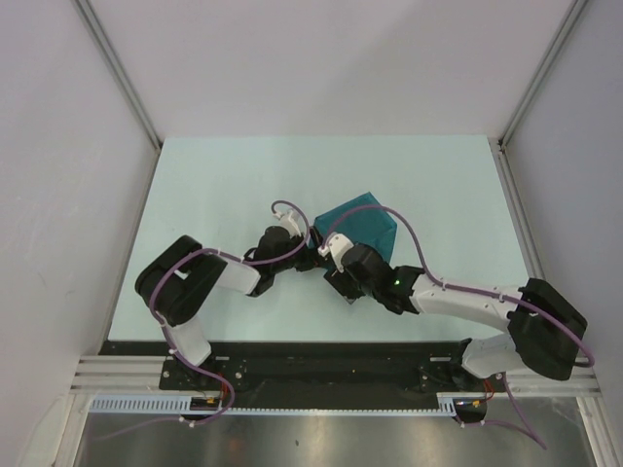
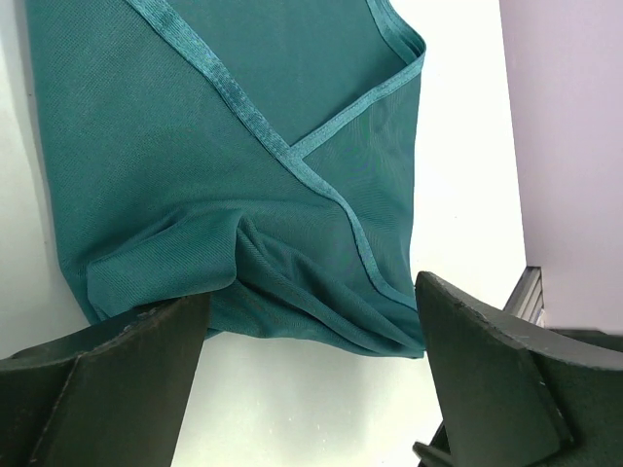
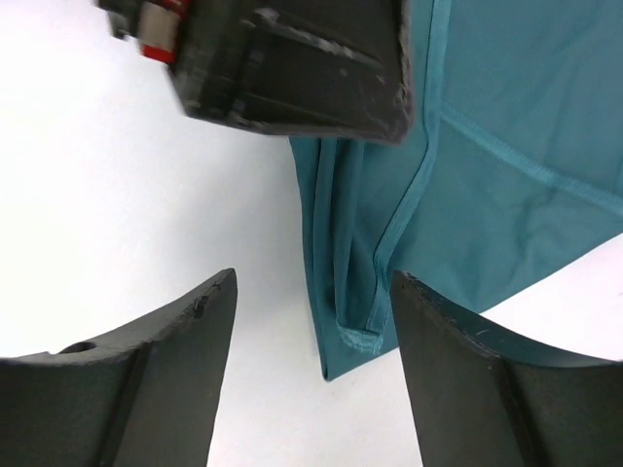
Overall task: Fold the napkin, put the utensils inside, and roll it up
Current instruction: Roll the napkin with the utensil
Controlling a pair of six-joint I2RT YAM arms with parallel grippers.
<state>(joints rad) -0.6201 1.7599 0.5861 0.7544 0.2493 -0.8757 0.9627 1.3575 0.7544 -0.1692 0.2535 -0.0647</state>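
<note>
The dark teal napkin (image 1: 362, 226) lies folded and creased on the table's middle, its hems showing. My left gripper (image 1: 311, 241) is open at its near left edge. In the left wrist view the napkin (image 2: 224, 146) fills the top, and its bunched near edge lies between the tips of the open left gripper (image 2: 310, 297). My right gripper (image 1: 333, 257) is open just beside it. In the right wrist view a folded corner of the napkin (image 3: 487, 175) hangs between the spread tips of the right gripper (image 3: 311, 284), close to the right finger (image 3: 438, 331). No utensils are in view.
The pale green table (image 1: 214, 195) is bounded by white walls with metal corner posts. The two grippers are very close together; the left gripper's black body (image 3: 282, 68) fills the top of the right wrist view.
</note>
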